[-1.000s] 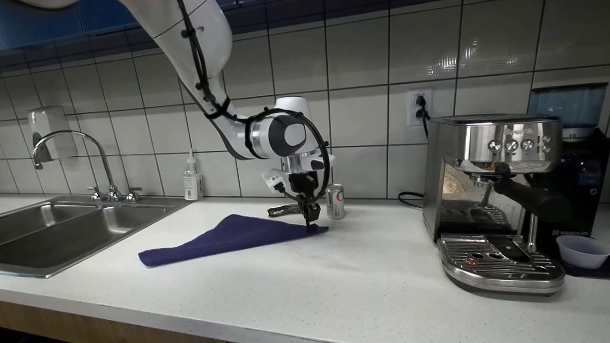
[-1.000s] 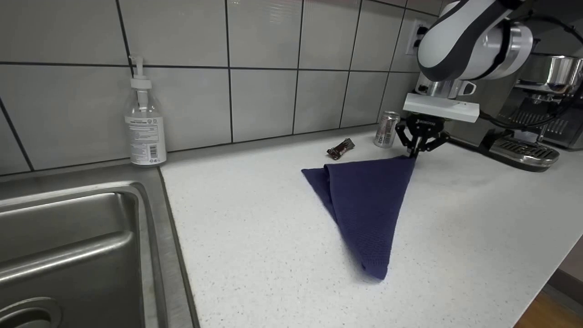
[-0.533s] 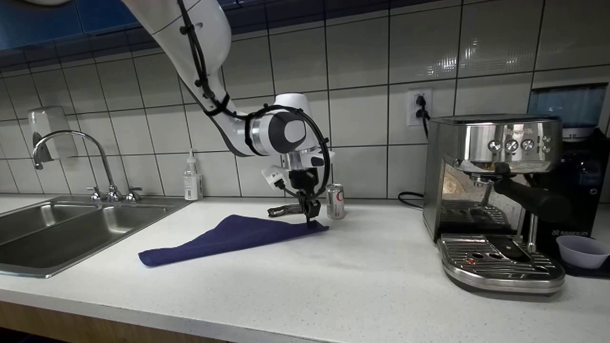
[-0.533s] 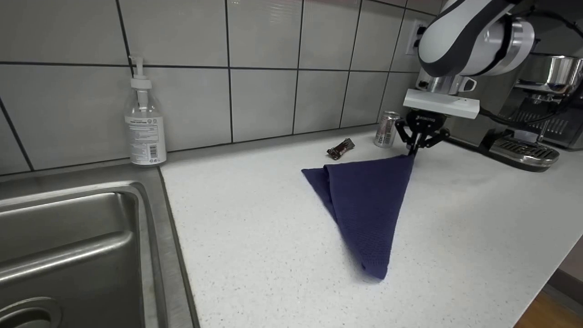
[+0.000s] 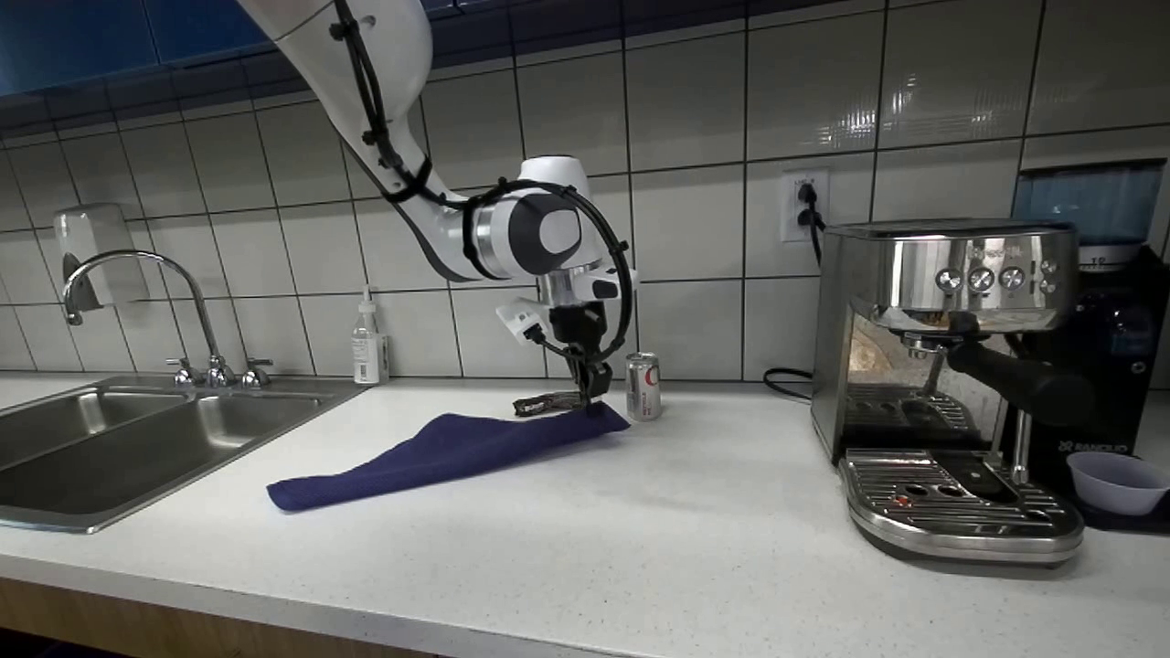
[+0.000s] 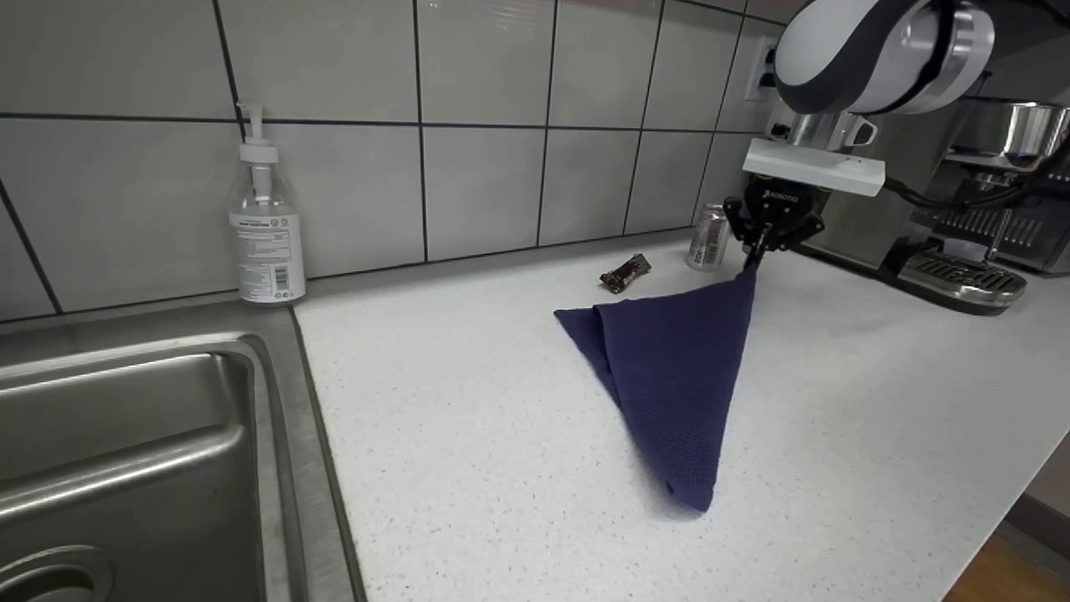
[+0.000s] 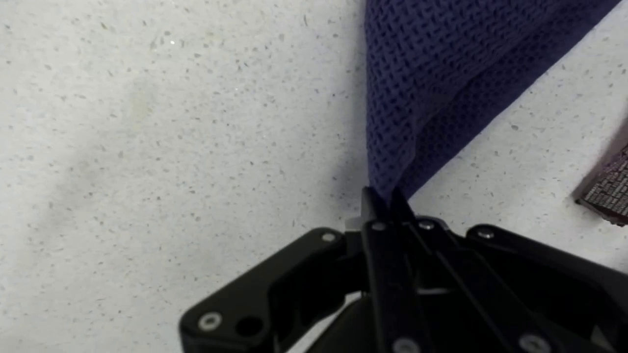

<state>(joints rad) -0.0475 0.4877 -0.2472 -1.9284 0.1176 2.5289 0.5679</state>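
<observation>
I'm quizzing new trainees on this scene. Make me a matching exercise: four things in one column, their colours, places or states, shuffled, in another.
1. tool
2. cloth
3. small packet
4. pump bottle

A. brown, lying on the counter
B. upright by the sink
C. shut on the cloth
D. dark blue, pinched near one end

Pairs: 1-C, 2-D, 3-A, 4-B

Glare flecks wall tiles [image 5: 813, 87] at two o'clock in a dim exterior view. The brighter wrist view slightly blurs the hand [image 7: 386, 197] at five o'clock.
</observation>
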